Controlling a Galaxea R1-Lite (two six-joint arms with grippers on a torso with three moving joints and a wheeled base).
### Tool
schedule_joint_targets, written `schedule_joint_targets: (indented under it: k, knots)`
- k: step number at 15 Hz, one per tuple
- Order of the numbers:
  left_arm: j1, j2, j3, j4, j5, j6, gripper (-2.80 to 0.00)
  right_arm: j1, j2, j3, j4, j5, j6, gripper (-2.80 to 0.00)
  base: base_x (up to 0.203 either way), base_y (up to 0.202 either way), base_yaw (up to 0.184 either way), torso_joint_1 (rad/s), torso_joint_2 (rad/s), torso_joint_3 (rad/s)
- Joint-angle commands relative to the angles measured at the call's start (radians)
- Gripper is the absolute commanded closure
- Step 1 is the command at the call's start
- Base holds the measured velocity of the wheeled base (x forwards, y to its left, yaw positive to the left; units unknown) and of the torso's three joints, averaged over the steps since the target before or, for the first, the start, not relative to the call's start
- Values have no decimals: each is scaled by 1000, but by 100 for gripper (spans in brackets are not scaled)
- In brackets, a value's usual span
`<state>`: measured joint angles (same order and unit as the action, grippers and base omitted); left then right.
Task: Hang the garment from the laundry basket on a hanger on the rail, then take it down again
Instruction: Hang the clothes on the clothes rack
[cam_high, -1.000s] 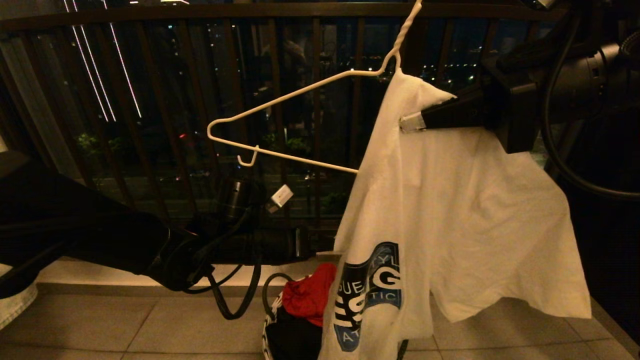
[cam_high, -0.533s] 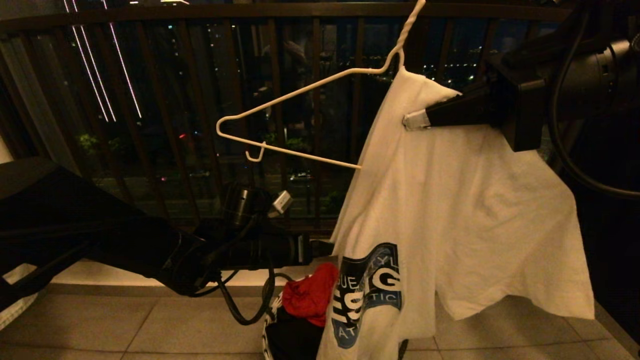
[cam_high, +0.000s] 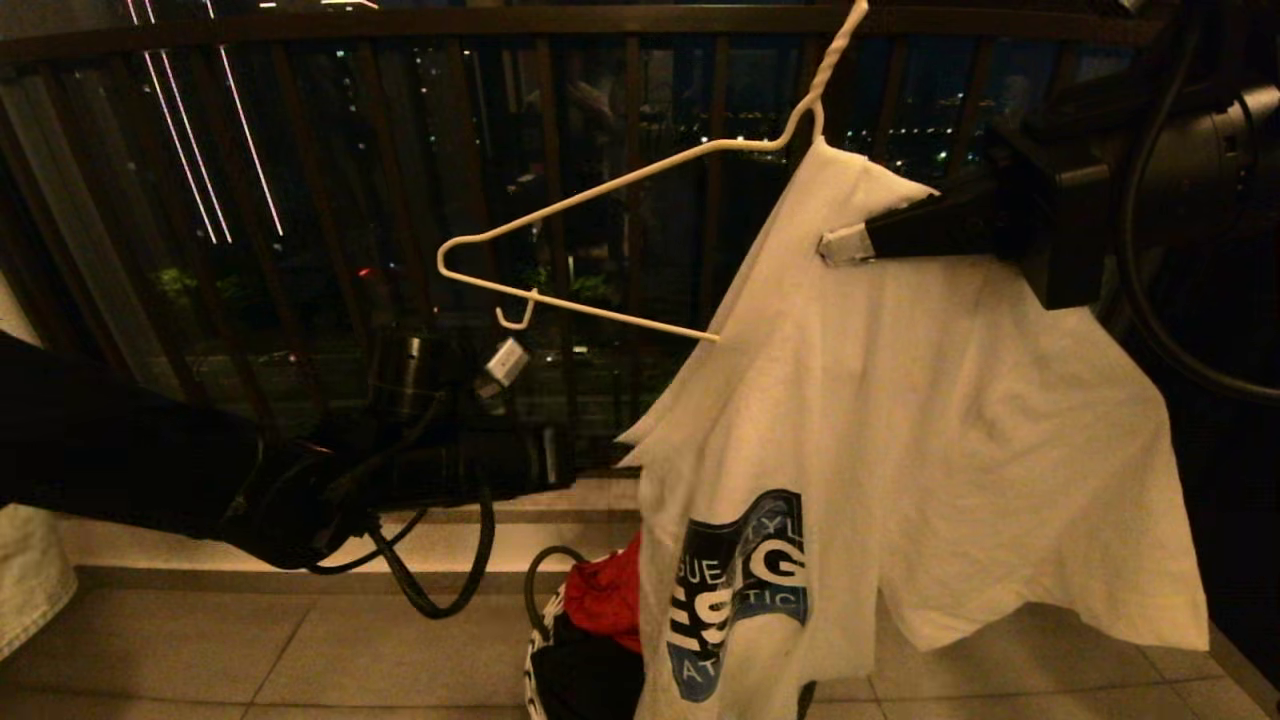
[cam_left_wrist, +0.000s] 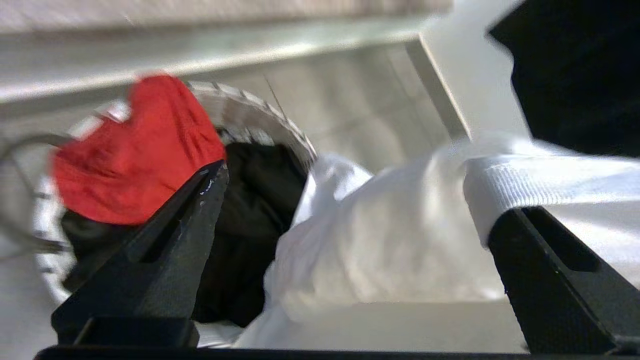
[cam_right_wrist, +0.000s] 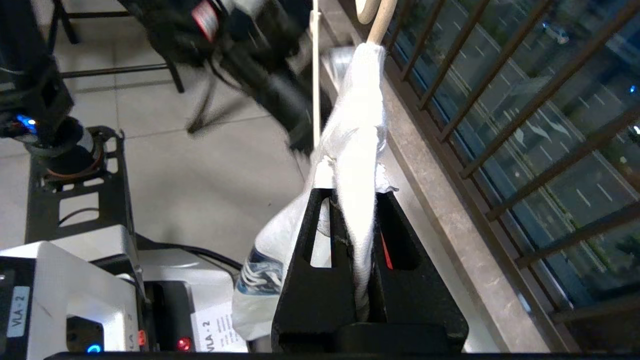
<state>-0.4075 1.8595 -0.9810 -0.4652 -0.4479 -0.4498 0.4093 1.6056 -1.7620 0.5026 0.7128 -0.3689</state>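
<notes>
The white garment (cam_high: 930, 430) with a blue chest print hangs bunched over the right arm of the tilted white wire hanger (cam_high: 600, 190). The hanger's left arm is bare, and the rail is out of view above. My right gripper (cam_high: 840, 245) is shut on a fold of the garment (cam_right_wrist: 357, 125) near its top (cam_right_wrist: 352, 195). My left gripper (cam_high: 610, 462) is wide open at the garment's left edge. White cloth (cam_left_wrist: 390, 240) lies between its fingers (cam_left_wrist: 357, 200), and a ribbed band is draped over one fingertip (cam_left_wrist: 505, 225). The laundry basket (cam_high: 535, 670) stands below.
A red cloth (cam_high: 605, 600) and a black cloth (cam_high: 590, 680) fill the basket (cam_left_wrist: 250, 112). The dark brown railing (cam_high: 300, 200) and its stone ledge (cam_high: 480, 545) run behind the hanger. A pale cloth (cam_high: 30, 580) hangs at the far left. The robot's base (cam_right_wrist: 65, 290) stands on the tiled floor.
My left arm has moved up and to the left, and the garment's left edge now sticks out toward it. The hanger and my right gripper have drifted slightly right.
</notes>
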Motion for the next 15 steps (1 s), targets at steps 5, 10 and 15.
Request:
schedule_joint_targets:
  k: [5,10,15]
  knots:
    - [39,-109,-1,88,-3,-3,0,-6,-10,5,6,1,-1,0,0,0,0,0,0,0]
    - [56,-148,-17,104,-1,-3,0,-6,-14,31,8,-2,-1,0,0,0,0,0,0,0]
    - [150,-262,-177,444,2,55,0,-60,-20,72,5,-7,-7,0,0,0,0,0,0,0]
